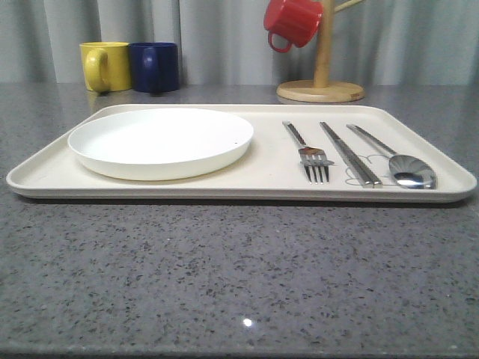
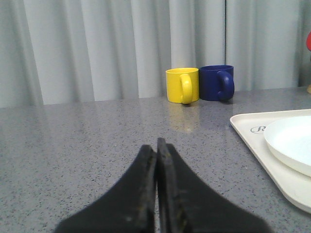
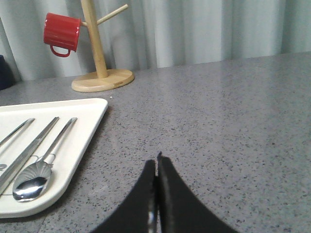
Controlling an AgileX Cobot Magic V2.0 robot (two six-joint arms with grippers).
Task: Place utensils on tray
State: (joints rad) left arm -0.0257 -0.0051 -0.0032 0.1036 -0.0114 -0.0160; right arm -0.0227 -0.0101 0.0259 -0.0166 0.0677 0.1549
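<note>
The left gripper (image 2: 156, 145) has its two black fingers pressed together with nothing between them, low over bare grey counter; the tray (image 2: 252, 145) with the plate (image 2: 291, 145) on it lies off to its right, apart from the fingertips. The right gripper (image 3: 156, 162) is likewise closed and empty above the counter, the tray's right end to its left with the spoon (image 3: 36, 170) nearest, bowl up, then the chopsticks (image 3: 29, 150) and the fork handle (image 3: 14, 133). The front view gives the whole layout: tray (image 1: 239, 187) flat on the counter, plate (image 1: 161, 142) on its left half, and fork (image 1: 310, 157), chopsticks (image 1: 350, 153) and spoon (image 1: 393, 161) side by side on its right half, separate. Behind the tray stand a yellow mug (image 1: 105, 66) and a blue mug (image 1: 156, 66) touching each other, and a red mug (image 1: 292, 22) hanging on a wooden stand (image 1: 322, 86). Both grippers point forward, roughly level with the counter.
</note>
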